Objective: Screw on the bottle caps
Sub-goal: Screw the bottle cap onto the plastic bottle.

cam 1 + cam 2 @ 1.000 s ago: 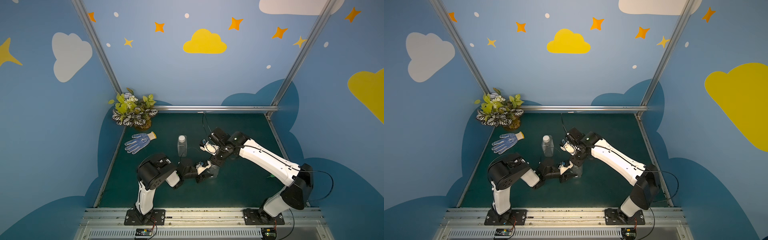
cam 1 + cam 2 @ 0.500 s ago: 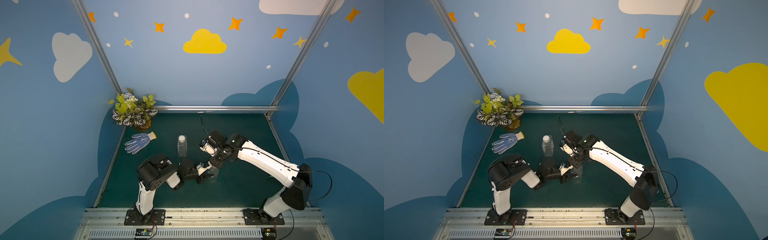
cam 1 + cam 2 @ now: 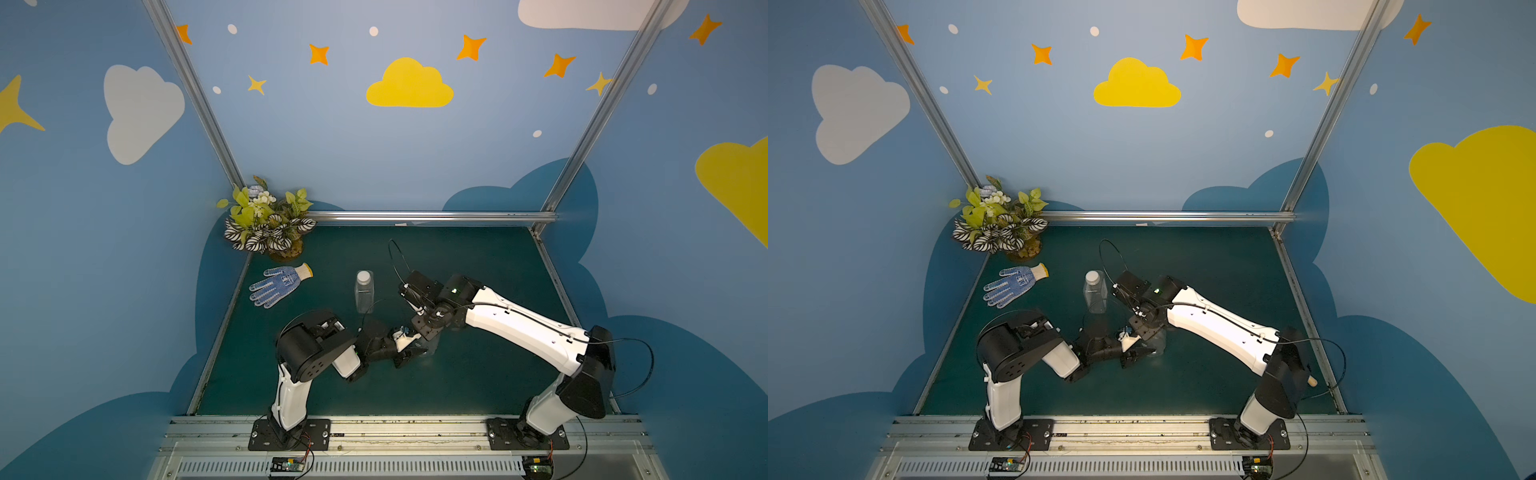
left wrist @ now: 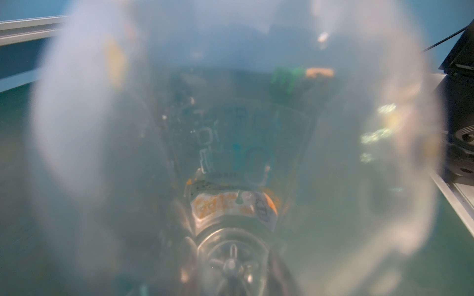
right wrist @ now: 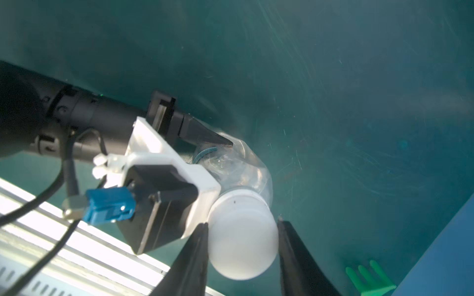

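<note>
A round clear bottle (image 3: 431, 348) (image 3: 1158, 345) stands near the front middle of the green mat. My left gripper (image 3: 419, 347) is shut on its body from the left; one finger (image 5: 205, 133) shows against it in the right wrist view. Seen close up, this bottle (image 4: 230, 153) blurs the whole left wrist view. A white bottle cap (image 5: 242, 246) sits on its neck, and my right gripper (image 5: 242, 223) is shut on that cap from above. A rectangular clear bottle (image 3: 364, 296) (image 3: 1095, 297) stands apart further back, with a white cap (image 3: 363, 277) on top.
A blue-dotted work glove (image 3: 279, 285) lies at the left of the mat, and a potted plant (image 3: 266, 224) fills the back left corner. A green object (image 5: 369, 279) lies on the mat near the right wall. A metal rail (image 3: 374, 432) runs along the front.
My right wrist has swung a little to the left above the round bottle, staying on the cap. The left arm and both bottles have kept their places.
</note>
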{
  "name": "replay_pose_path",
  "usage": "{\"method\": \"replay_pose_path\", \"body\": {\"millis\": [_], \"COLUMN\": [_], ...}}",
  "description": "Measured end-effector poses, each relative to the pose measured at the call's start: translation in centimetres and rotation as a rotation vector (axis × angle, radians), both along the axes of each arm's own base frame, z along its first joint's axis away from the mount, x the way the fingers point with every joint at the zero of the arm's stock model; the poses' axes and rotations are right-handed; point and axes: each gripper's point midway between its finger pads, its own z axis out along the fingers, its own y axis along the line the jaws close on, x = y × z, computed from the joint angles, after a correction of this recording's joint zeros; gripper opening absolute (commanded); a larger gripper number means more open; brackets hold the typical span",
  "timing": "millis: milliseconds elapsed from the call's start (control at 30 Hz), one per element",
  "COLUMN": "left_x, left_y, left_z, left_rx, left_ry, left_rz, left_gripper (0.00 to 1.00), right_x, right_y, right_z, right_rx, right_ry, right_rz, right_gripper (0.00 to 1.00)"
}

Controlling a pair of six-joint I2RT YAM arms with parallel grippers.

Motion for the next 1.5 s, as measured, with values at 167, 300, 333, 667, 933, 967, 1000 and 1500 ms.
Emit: {"method": "replay_pose_path", "body": {"millis": [167, 300, 333, 667, 933, 967, 1000, 1500], "left_x": [0.0, 0.0, 0.0, 0.2, 0.1, 0.0, -0.1, -0.9], "left_y": [0.0, 0.0, 0.0, 0.2, 0.4, 0.4, 0.4, 0.1], "left_z": [0.0, 0.0, 0.0, 0.0, 0.0, 0.0, 0.0, 0.6], "left_rx": [0.000, -0.001, -0.001, 0.005, -0.005, -0.008, -0.010, -0.041], "left_ry": [0.003, 0.006, 0.006, -0.011, -0.001, 0.004, 0.009, 0.076], "left_rz": [0.004, 0.006, 0.006, 0.012, -0.010, -0.019, -0.026, -0.110], "left_gripper": [0.41, 0.40, 0.40, 0.41, 0.41, 0.41, 0.41, 0.41], "right_x": [0.0, 0.1, 0.1, 0.5, 0.4, 0.2, 0.0, -1.3], "right_y": [0.1, 0.2, 0.2, 0.0, 0.6, 0.7, 0.7, 0.7], "right_z": [-0.1, -0.1, -0.1, -0.1, 0.8, 0.9, 0.9, 2.5], "right_rx": [-0.004, -0.007, -0.008, -0.038, 0.014, 0.029, 0.042, 0.239], "right_ry": [-0.035, -0.064, -0.068, -0.086, -0.055, -0.045, -0.031, 0.079], "right_rz": [-0.075, -0.120, -0.123, -0.055, 0.082, 0.105, 0.140, 0.376], "right_gripper": [0.17, 0.26, 0.28, 0.61, 0.68, 0.68, 0.67, 0.61]}}
